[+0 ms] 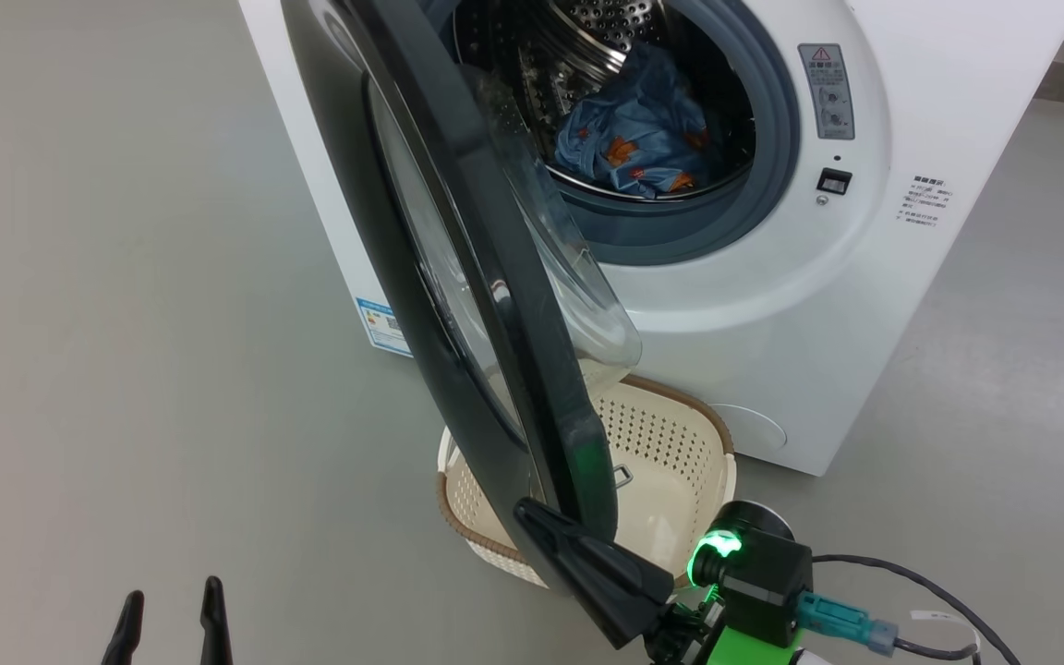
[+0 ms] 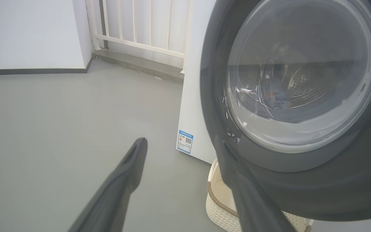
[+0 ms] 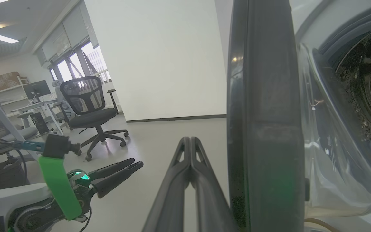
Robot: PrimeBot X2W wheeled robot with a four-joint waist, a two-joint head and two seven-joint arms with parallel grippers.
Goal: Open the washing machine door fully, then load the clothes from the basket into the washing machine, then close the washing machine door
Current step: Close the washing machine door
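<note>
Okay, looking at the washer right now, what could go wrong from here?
The clothes lie close to the drum's front lip, so a fold might catch in the gasket when the washing machine door shuts. The right gripper, fingers shut, grips nothing and lies alongside the door's glossy rim, so a push could slip. The basket sits under the door and might get bumped.

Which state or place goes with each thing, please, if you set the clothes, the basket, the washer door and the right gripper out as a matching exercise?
Things: 1 the clothes; 2 the basket; 3 the washing machine door; 4 the right gripper.
States: A shut; B inside the drum; C standing open; D on the floor.
Pairs: 1-B, 2-D, 3-C, 4-A.
</note>
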